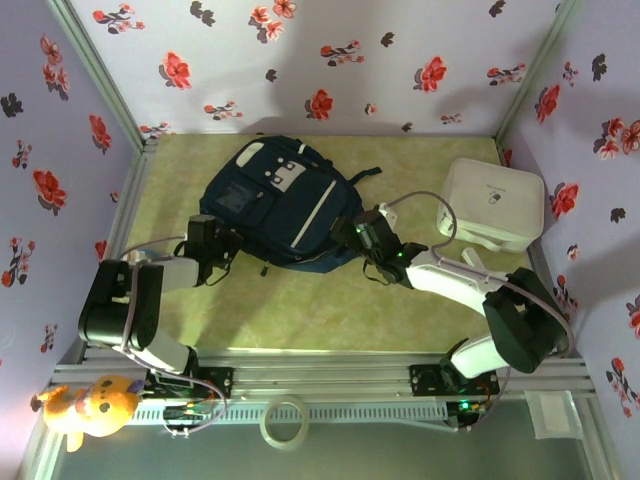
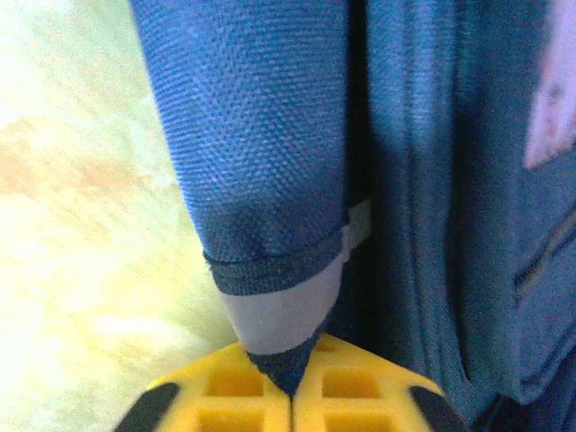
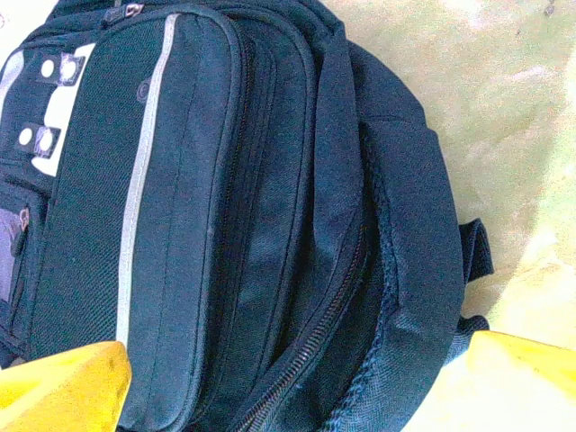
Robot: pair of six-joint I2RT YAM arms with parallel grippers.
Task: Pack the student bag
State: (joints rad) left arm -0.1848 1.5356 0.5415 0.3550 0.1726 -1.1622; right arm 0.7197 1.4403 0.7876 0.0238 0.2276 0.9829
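Top external view had the student bag (image 1: 275, 205) lying flat on the green table (image 1: 300, 320), front pockets up, with a white box (image 1: 493, 203) off near its right side. Left gripper (image 2: 290, 394) was pinched tight on a strap tab (image 2: 274, 315) at the bag's left edge, yellow fingers (image 2: 360, 396) meeting on it, while the right gripper (image 1: 358, 232) sat at the bag's right edge with jaws spread wide

Table (image 1: 300, 310): pale yellow-green top, mottled.
Lying on it:
1. Bag (image 1: 270, 205): navy, with white patches and a pale stripe. It lies flat with front pockets up, left of centre toward the back.
2. Box (image 1: 495, 200): white and rounded, in the right rear corner, apart from the bag.
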